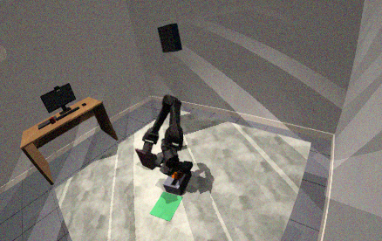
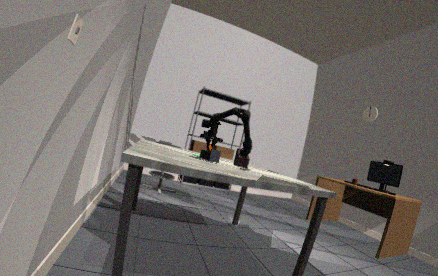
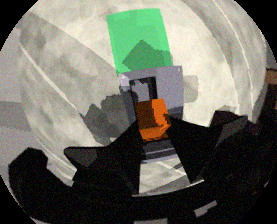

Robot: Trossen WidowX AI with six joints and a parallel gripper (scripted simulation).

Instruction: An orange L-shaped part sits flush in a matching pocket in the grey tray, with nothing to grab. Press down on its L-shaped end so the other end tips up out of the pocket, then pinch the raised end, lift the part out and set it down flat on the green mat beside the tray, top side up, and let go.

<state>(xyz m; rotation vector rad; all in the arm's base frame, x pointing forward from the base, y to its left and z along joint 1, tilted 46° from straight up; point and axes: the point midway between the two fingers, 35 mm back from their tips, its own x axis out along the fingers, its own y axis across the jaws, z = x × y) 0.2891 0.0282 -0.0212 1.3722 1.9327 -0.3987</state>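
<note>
The orange part (image 1: 175, 175) (image 2: 210, 148) (image 3: 160, 107) stands partly above the grey tray (image 1: 173, 189) (image 2: 215, 156) (image 3: 172, 84). Its near portion lies between the fingers in the wrist view. My gripper (image 3: 150, 120) is shut on it, one finger at each side. The dark pocket shows uncovered at its mat-side end, beyond the part. The part's lower end is hard to make out, so I cannot tell whether it is wholly clear of the pocket. The green mat (image 1: 166, 208) (image 3: 133, 32) lies flat just beyond the tray, with a shadow across its nearer part.
The arm (image 1: 175, 127) (image 2: 246, 135) reaches over the tray from its base (image 1: 146, 159) (image 2: 242, 161). The pale table top (image 1: 248, 175) (image 2: 174, 157) carries the tray and mat. A wooden desk (image 1: 64, 120) (image 2: 399, 215) with a monitor stands well away from them.
</note>
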